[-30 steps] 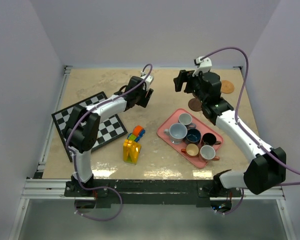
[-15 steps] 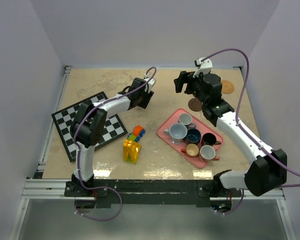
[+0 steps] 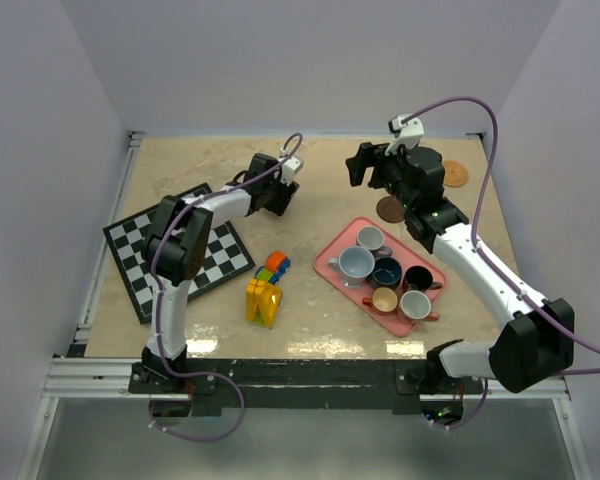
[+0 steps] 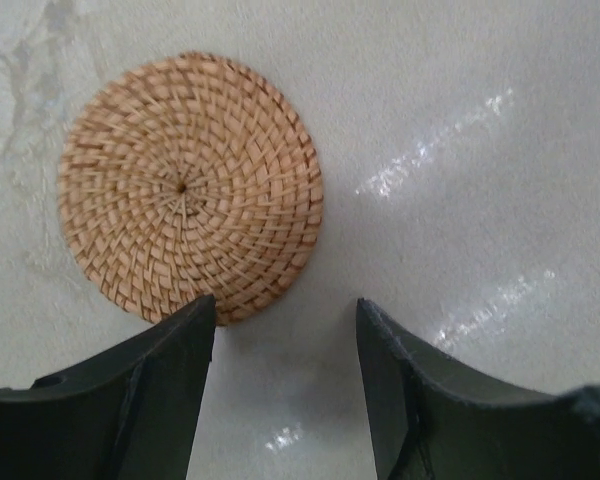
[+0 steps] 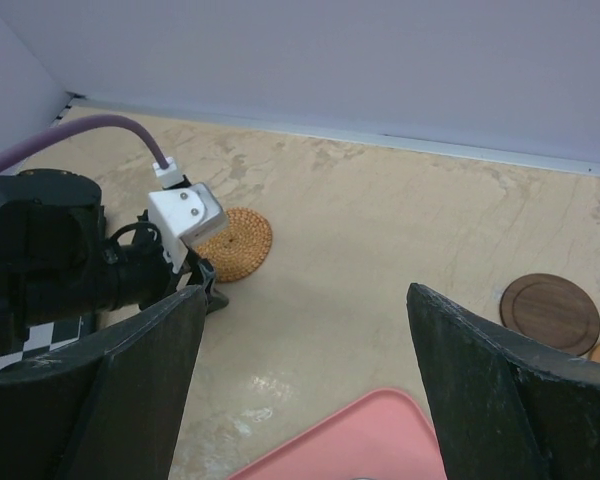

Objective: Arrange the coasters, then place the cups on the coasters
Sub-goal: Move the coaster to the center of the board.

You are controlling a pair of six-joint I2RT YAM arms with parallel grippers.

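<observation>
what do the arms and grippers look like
Both the left arm and right arm have white links with black joints, and each trails a purple cable. The left gripper and right gripper have broad dark fingers; a small white box sits at each wrist.

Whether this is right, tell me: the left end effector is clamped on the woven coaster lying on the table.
Wrong. The left end effector is open, bare table between its fingers; the coaster lies free on it. See the left wrist view.
</observation>
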